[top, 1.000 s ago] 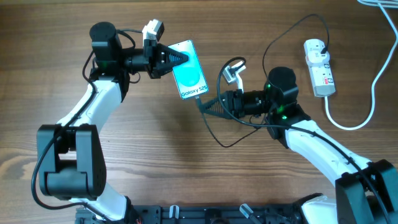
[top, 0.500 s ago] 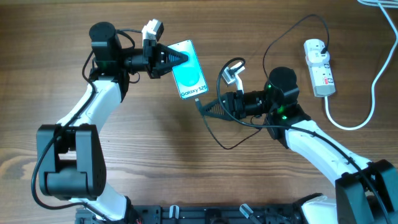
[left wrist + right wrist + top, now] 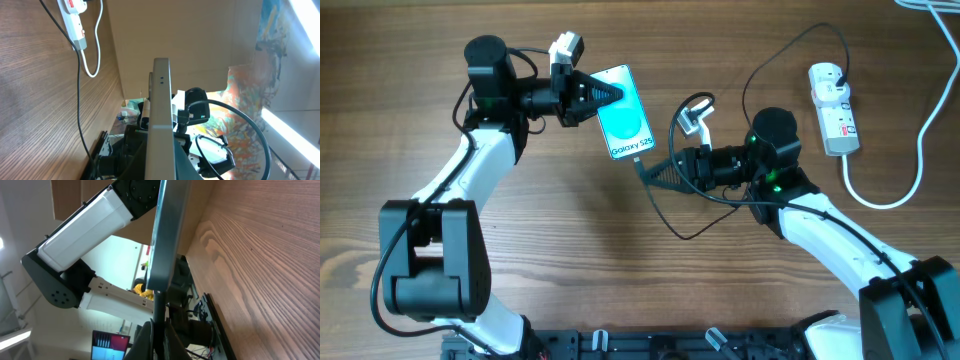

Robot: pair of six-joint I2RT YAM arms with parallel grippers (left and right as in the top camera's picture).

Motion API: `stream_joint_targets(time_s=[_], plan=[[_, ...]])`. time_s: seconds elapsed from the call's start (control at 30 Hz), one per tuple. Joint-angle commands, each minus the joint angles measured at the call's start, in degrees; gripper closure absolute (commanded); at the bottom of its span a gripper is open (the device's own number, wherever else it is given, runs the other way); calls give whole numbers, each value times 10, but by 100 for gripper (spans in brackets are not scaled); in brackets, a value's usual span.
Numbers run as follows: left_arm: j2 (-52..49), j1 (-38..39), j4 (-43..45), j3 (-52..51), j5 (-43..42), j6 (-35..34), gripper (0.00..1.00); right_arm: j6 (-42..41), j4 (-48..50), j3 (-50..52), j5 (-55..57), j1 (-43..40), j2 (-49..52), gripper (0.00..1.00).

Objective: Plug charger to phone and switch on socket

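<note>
The phone [image 3: 624, 113] has a cyan screen with "Galaxy S25" text and is held above the table. My left gripper [image 3: 605, 94] is shut on its upper edge; in the left wrist view the phone [image 3: 161, 115] shows edge-on between the fingers [image 3: 160, 170]. My right gripper [image 3: 650, 175] is shut on the charger's connector [image 3: 641, 163], whose tip sits at the phone's lower short edge. In the right wrist view the connector [image 3: 158, 312] meets the phone [image 3: 170, 230] above the fingers [image 3: 159, 335]. The charger cable [image 3: 750, 75] runs to the white socket [image 3: 833, 108] at the right.
The socket's thick white cord [image 3: 910, 150] loops along the right edge of the wooden table [image 3: 570, 260]. Slack black cable [image 3: 685, 228] lies on the table below my right gripper. The socket also shows in the left wrist view [image 3: 72, 20].
</note>
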State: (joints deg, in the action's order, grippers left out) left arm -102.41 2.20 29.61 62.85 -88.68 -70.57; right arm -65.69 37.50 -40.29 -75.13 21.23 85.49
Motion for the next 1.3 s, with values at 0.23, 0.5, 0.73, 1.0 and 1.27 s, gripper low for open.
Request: stream_joint_targets(time_s=[0.23,0.5,0.73,1.0,1.27], plan=[[12,3,2,9,-14,13,96,12,9,2,5,1,-5,96],[12,3,2,9,-14,13,96,12,10,2,6,1,-5,96],[12,3,2,9,-14,13,96,12,10,2,14,1,-5,96],[12,3,2,9,-14,13,96,12,11,2,18,1,-5,96],[12,4,2,9,-14,14,96,12,11,2,18,1,-5,96]])
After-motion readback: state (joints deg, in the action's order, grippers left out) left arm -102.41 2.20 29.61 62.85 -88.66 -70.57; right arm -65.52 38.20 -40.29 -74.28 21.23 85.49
